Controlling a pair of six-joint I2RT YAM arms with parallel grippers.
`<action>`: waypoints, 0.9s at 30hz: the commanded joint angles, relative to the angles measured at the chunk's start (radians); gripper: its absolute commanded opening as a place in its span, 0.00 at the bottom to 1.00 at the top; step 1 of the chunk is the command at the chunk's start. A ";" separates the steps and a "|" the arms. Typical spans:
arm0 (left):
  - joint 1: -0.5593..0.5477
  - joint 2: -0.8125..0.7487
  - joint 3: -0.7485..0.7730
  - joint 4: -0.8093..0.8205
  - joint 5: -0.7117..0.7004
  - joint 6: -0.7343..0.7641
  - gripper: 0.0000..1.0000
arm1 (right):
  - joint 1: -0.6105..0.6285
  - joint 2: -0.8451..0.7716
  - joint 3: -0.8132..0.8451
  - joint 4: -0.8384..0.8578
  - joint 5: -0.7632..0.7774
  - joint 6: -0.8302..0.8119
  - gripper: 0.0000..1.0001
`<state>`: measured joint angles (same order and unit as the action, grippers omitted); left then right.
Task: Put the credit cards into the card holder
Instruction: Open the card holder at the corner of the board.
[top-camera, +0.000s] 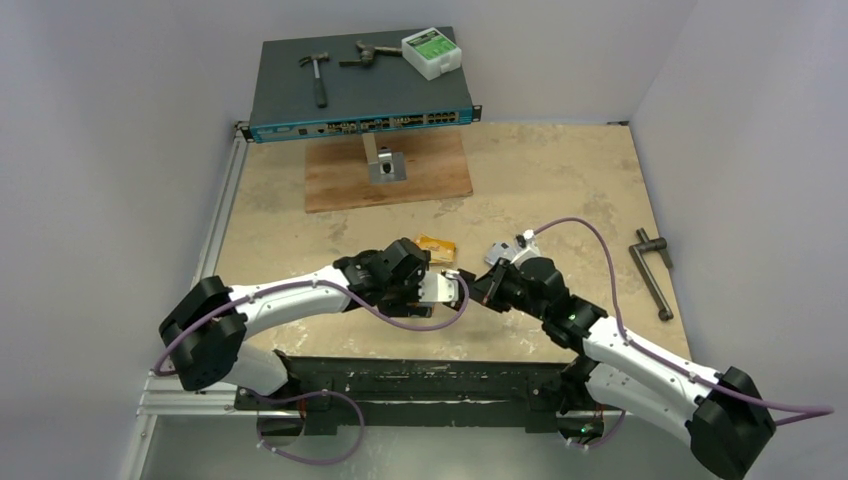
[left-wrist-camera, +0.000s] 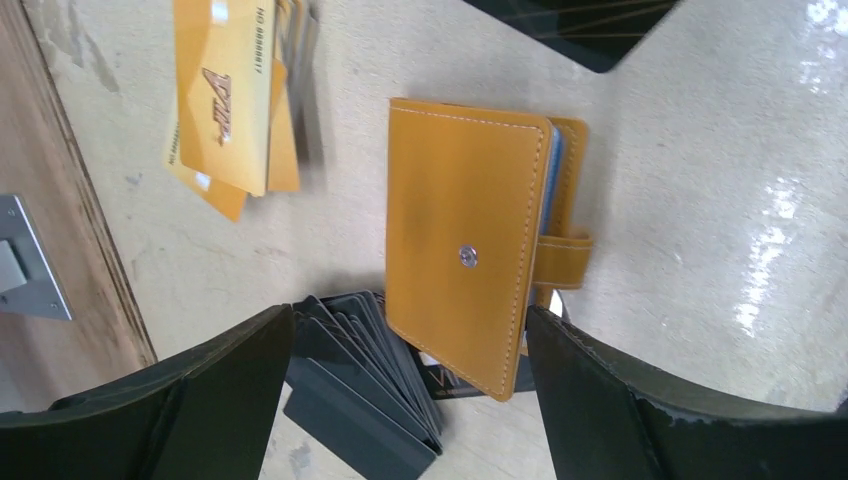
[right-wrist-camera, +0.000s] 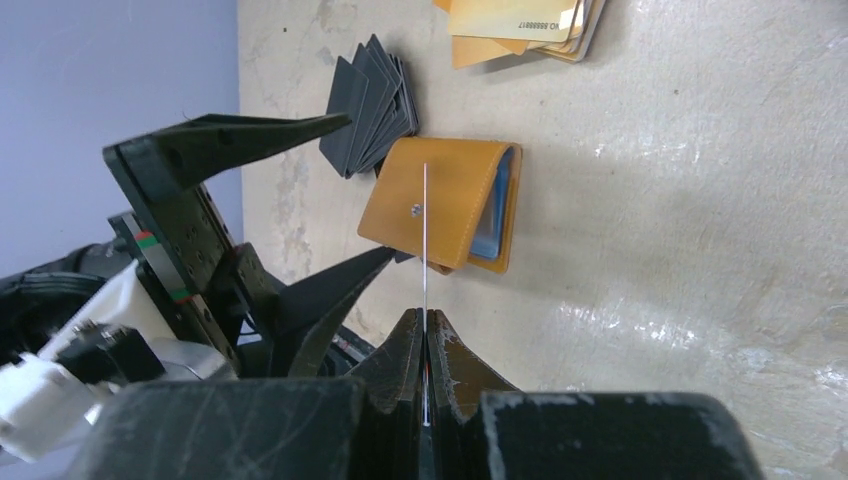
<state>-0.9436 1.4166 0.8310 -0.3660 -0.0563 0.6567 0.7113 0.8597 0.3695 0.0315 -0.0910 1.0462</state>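
Pinching one card (right-wrist-camera: 425, 230) edge-on in my right gripper (right-wrist-camera: 425, 345), just above the holder (right-wrist-camera: 440, 205). Holder lies folded, tab unsnapped; whether anything's inside, I can't tell. Black cards (left-wrist-camera: 360, 380) fan out touching the holder and gold cards (left-wrist-camera: 225, 90) sit near it, all yet to load. My left gripper (left-wrist-camera: 410, 320) hovers wide open over the holder's end.

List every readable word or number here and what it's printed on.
"VIP": top orange-gold card.
"NO 88888", last digits unclear: the same card's edge.
white box, green label: too small.
network switch markings: too small.
held card in right gripper: edge-on, unreadable.
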 joint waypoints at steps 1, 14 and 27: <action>0.029 0.040 0.053 0.026 0.012 0.026 0.83 | -0.005 -0.031 -0.013 -0.003 0.029 0.004 0.00; 0.028 0.050 0.060 -0.041 0.062 0.020 0.80 | -0.007 -0.049 -0.019 -0.014 0.037 0.007 0.00; 0.063 0.131 0.130 -0.024 0.024 -0.004 0.53 | -0.009 -0.117 -0.017 -0.085 0.064 0.016 0.00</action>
<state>-0.8898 1.5787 0.9257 -0.3996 -0.0448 0.6739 0.7101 0.7715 0.3527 -0.0315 -0.0616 1.0546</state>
